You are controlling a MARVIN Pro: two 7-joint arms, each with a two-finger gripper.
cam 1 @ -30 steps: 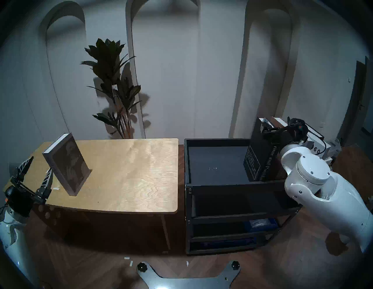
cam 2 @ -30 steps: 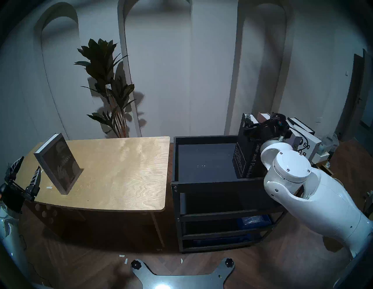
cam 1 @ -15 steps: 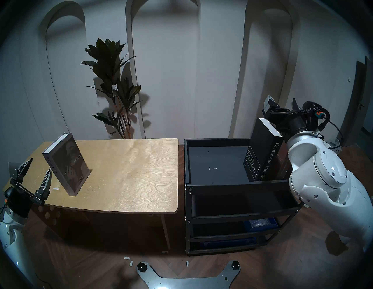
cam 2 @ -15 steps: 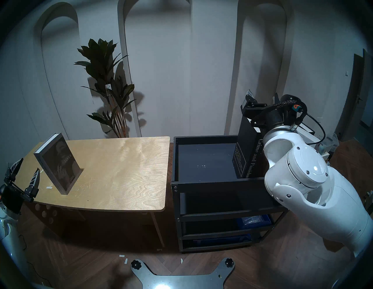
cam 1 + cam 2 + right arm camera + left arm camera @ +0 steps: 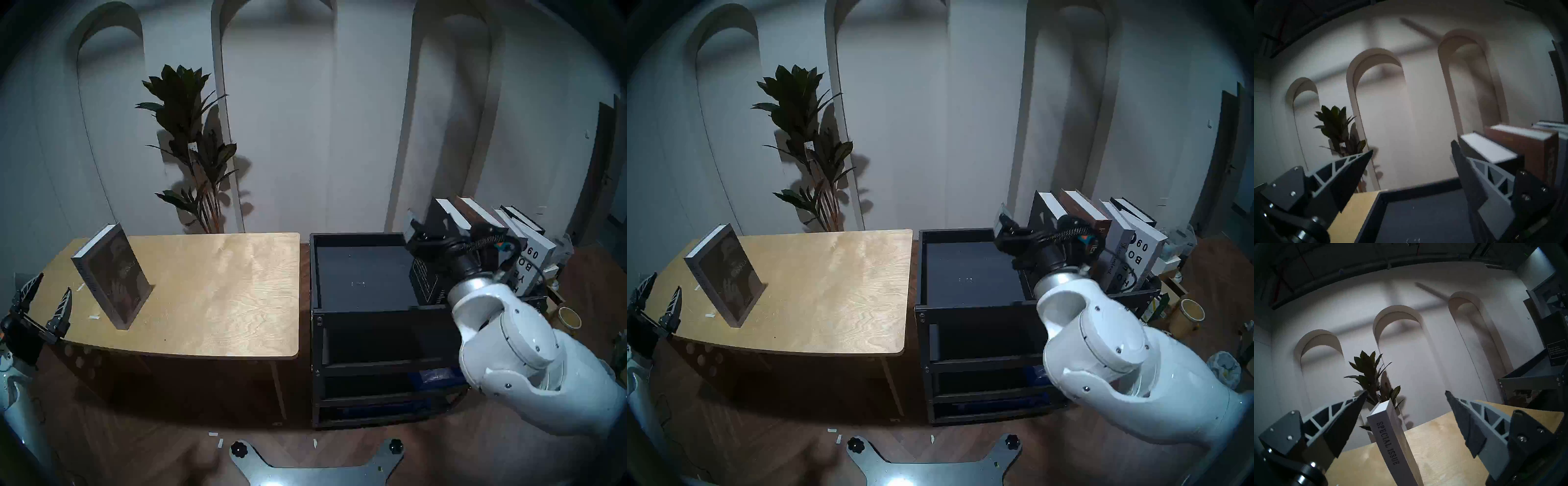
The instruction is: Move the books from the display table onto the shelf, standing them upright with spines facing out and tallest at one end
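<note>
White arched-niche wall behind, dark leafy plant at 12 o'clock of the wide light plywood bench. One book left on it: grey "Special Issue" hardcover, upright near the bench's 9 o'clock end, spine toward the left hand. That hand's jaws are spread, empty, just short of the spine.

Black metal tiered shelf at 3 o'clock of the bench carries a row on its tray top, right side: black hardcover, brown hardcover, grey one, white "09" yearbook, a dark one behind. All upright, spines facing out.

Right hand spread, empty, beside the black book.

Judged: five shelved, one to go; height order unclear.
</note>
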